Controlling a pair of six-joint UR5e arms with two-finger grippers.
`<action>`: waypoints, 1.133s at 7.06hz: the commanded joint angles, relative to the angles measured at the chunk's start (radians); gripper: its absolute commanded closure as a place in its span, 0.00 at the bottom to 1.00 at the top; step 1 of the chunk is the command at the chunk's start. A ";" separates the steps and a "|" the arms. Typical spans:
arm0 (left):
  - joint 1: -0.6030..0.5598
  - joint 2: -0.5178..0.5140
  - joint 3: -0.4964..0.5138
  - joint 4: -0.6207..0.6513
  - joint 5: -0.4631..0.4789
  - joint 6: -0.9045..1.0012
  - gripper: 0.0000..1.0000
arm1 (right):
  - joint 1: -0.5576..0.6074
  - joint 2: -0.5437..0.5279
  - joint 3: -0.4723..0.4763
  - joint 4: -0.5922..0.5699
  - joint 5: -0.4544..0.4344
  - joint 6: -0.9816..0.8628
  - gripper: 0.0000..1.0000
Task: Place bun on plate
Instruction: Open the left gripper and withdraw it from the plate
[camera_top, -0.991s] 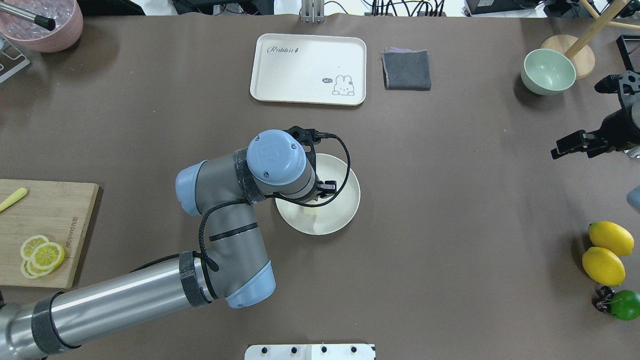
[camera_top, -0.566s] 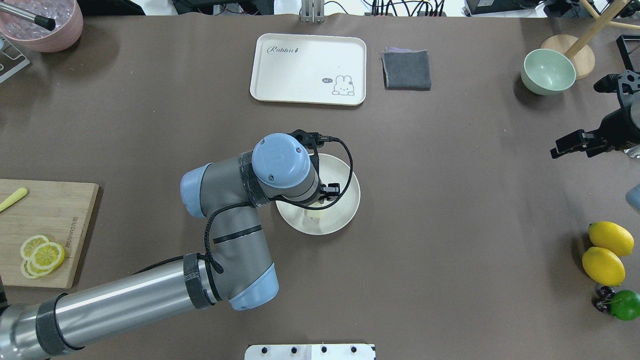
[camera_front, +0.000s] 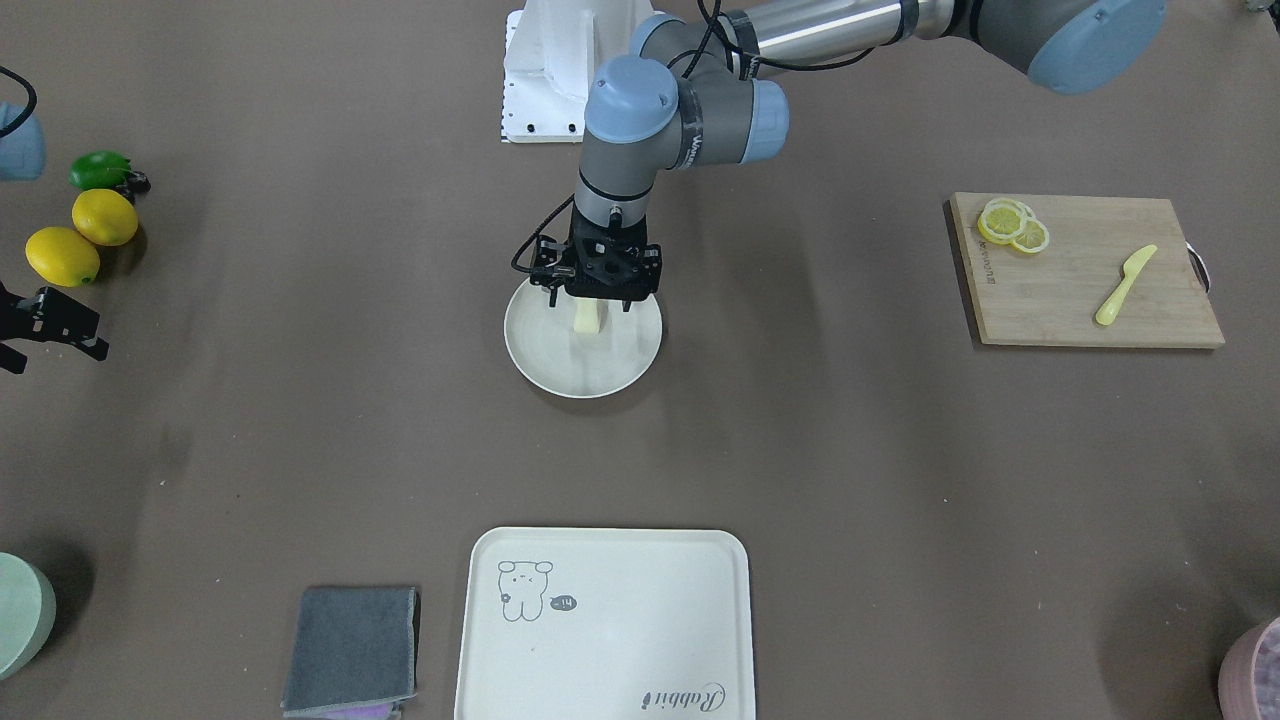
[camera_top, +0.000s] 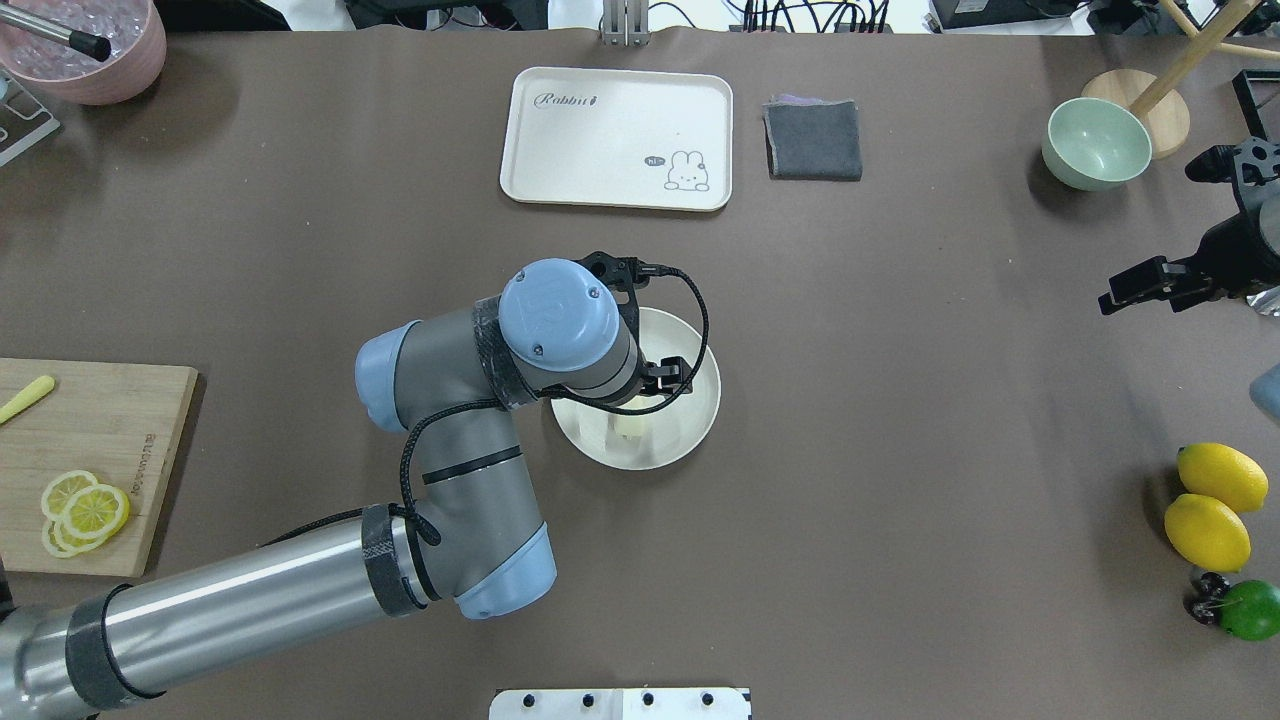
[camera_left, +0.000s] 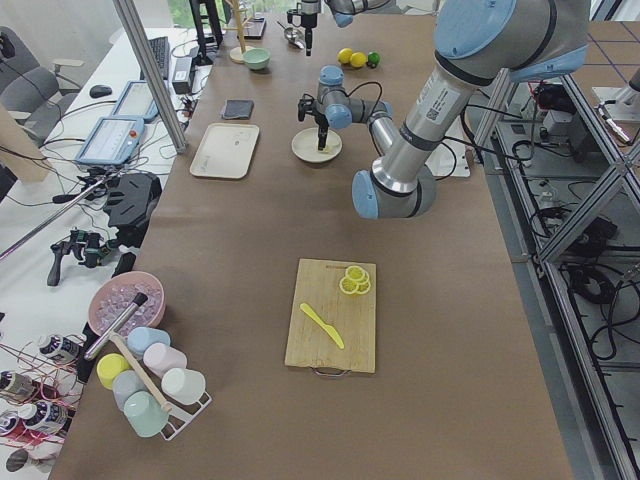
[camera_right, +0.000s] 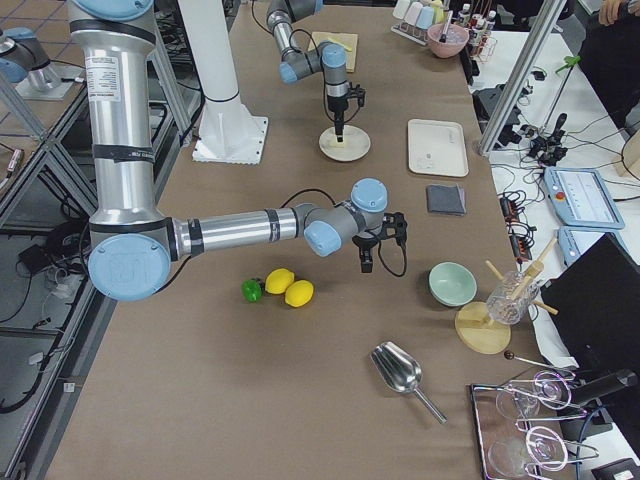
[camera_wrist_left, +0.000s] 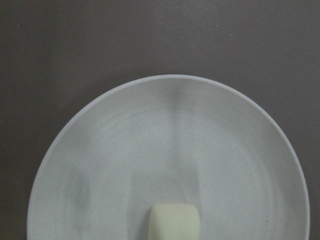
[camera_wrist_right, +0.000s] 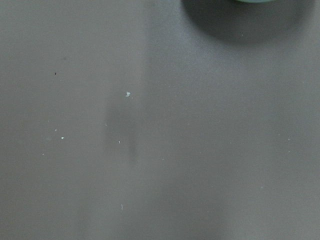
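The bun (camera_front: 588, 318) stands on the round cream plate (camera_front: 583, 375) near the table's middle, on the half of the plate closer to the robot. It also shows in the overhead view as the bun (camera_top: 628, 426) on the plate (camera_top: 690, 425), and at the bottom of the left wrist view as the bun (camera_wrist_left: 174, 221) on the plate (camera_wrist_left: 165, 140). My left gripper (camera_front: 588, 304) points straight down just above it, open, with a finger on either side of the bun. My right gripper (camera_top: 1150, 295) hovers open and holds nothing at the table's right edge.
A cream tray (camera_top: 617, 138) and a folded grey cloth (camera_top: 813, 140) lie at the far side. At the right are a green bowl (camera_top: 1096, 143), two lemons (camera_top: 1215, 505) and a lime (camera_top: 1250, 610). A cutting board (camera_top: 110, 420) with lemon slices lies at the left.
My left arm shifted slightly right and nearer, then back a little. The bun stays at the same spot on the plate. The right gripper barely moved.
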 joint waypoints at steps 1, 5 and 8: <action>-0.062 0.038 -0.106 0.058 -0.030 0.009 0.03 | 0.043 -0.003 0.007 -0.001 0.025 -0.001 0.01; -0.376 0.316 -0.434 0.347 -0.240 0.503 0.03 | 0.294 0.047 -0.004 -0.395 0.016 -0.556 0.01; -0.742 0.605 -0.462 0.396 -0.422 1.093 0.03 | 0.365 0.066 -0.007 -0.504 0.003 -0.690 0.01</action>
